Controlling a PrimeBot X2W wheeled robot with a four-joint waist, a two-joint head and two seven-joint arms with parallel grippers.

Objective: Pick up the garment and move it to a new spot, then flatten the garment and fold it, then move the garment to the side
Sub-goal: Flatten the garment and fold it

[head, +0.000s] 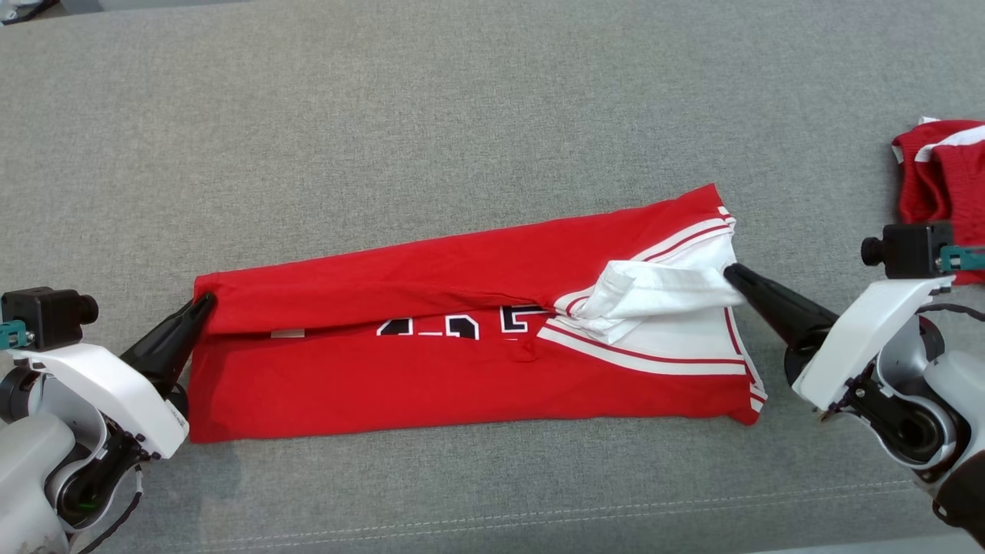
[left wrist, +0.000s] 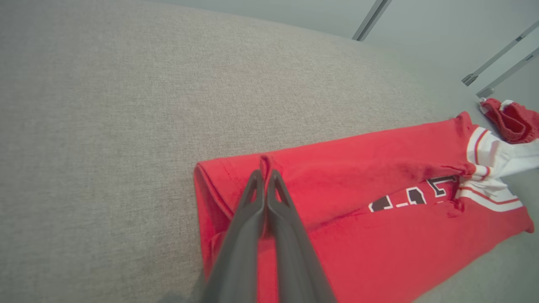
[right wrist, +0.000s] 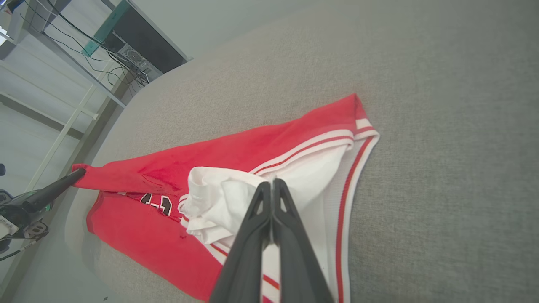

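The garment (head: 462, 369) is a red jersey with white striped trim and dark numbers, lying lengthwise across the grey cushion, its far long edge folded over toward me. My left gripper (head: 204, 302) is shut on the red fold at its left end; in the left wrist view the gripper (left wrist: 265, 173) pinches a small ridge of the garment (left wrist: 379, 235). My right gripper (head: 729, 271) is shut on the bunched white fabric at the right end. The right wrist view has that gripper (right wrist: 271, 183) closed on the white part of the garment (right wrist: 261, 155).
A second red and white piece of clothing (head: 943, 173) lies at the right edge of the grey cushion (head: 462, 108). The cushion's seam (head: 539, 514) runs along the near side. Shelving and cables (right wrist: 84, 50) stand beyond the cushion's end.
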